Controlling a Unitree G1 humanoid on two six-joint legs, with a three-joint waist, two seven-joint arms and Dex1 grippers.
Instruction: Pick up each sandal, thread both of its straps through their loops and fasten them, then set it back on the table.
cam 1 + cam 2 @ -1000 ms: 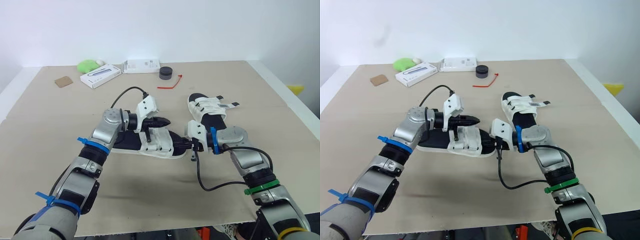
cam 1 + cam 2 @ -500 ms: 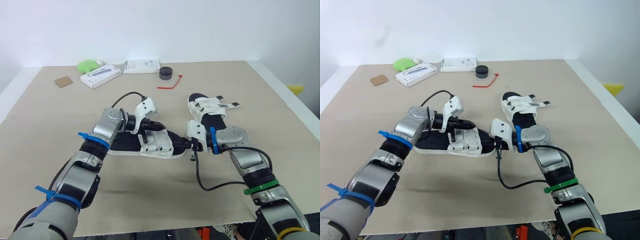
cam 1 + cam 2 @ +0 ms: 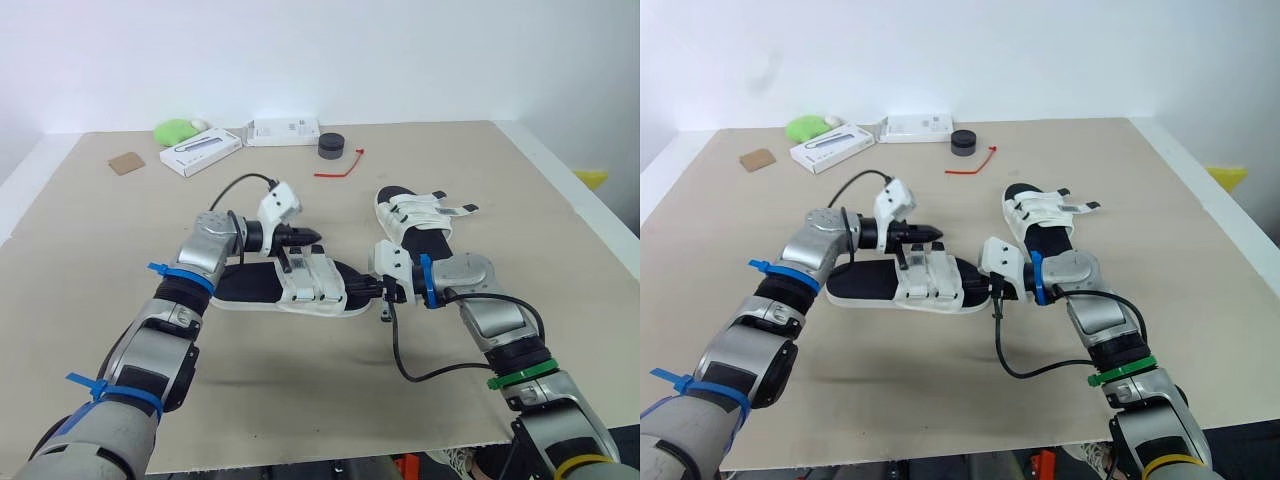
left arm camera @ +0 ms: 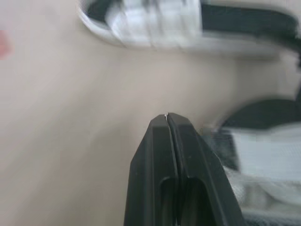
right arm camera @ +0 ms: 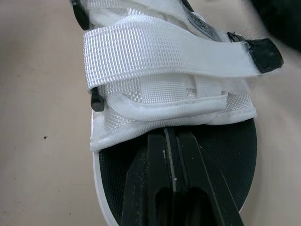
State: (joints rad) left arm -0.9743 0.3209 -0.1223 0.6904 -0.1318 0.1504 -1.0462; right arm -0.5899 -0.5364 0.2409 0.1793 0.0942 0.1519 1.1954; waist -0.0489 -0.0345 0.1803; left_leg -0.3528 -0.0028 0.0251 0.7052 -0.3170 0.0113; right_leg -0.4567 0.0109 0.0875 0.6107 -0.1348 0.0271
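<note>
Left gripper [image 3: 315, 236] pinched shut, empty, hovering just above near sandal's [image 3: 318, 288] straps, frame centre | right gripper [image 5: 169, 136] fingers together, tips on footbed at its toe end | second sandal [image 3: 415, 222] right of centre on table [image 3: 300, 400] | advice: pin sole firmly, press the threaded, folded-back straps down flat

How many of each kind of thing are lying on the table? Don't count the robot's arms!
sandals: 2
white boxes: 2
green lump: 1
brown square: 1
black round thing: 1
red tie: 1
Total: 8
</note>
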